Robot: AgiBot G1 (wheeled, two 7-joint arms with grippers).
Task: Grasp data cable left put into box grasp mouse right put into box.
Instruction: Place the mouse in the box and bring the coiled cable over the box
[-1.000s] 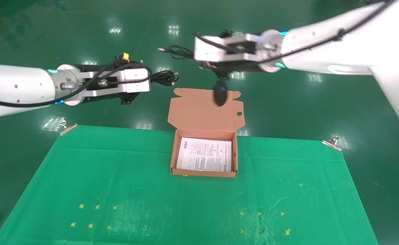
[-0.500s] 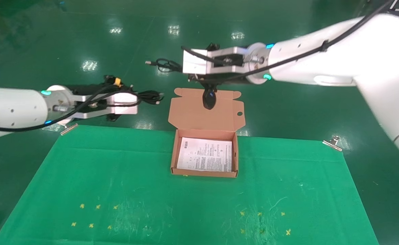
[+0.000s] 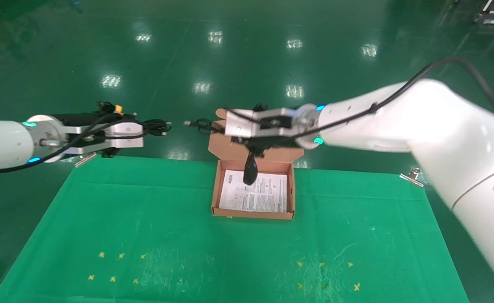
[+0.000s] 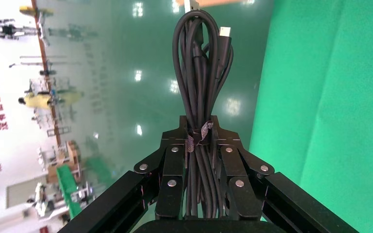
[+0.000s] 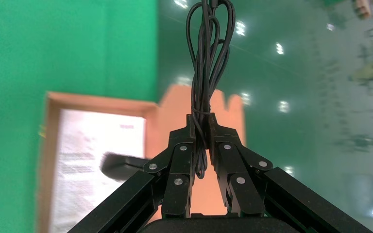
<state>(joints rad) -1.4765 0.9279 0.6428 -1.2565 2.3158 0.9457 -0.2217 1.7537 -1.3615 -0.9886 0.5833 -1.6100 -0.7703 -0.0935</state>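
Note:
The box (image 3: 214, 191) stands open on the green cloth, its flap lid (image 3: 230, 148) tilted back, and a printed sheet (image 3: 264, 198) lies inside. My right gripper (image 3: 219, 127) is above the lid, shut on the looped cord (image 5: 208, 53) of the mouse. The black mouse (image 3: 250, 170) hangs from that cord over the inside of the box; the right wrist view shows it blurred (image 5: 124, 165) above the sheet. My left gripper (image 3: 144, 128) is off the table's far left edge, shut on the data cable (image 4: 201, 63), whose silver plug (image 4: 225, 31) points outward.
A green cloth (image 3: 146, 219) covers the table, held by metal clips at the far left (image 3: 84, 159) and far right (image 3: 411, 176). Small yellow crosses (image 3: 116, 265) mark the near part of the cloth. Glossy green floor lies beyond the table.
My right arm came down and toward me; the mouse moved from in front of the lid to hang over the box's inside. My left arm drew back to the left and lower with the cable.

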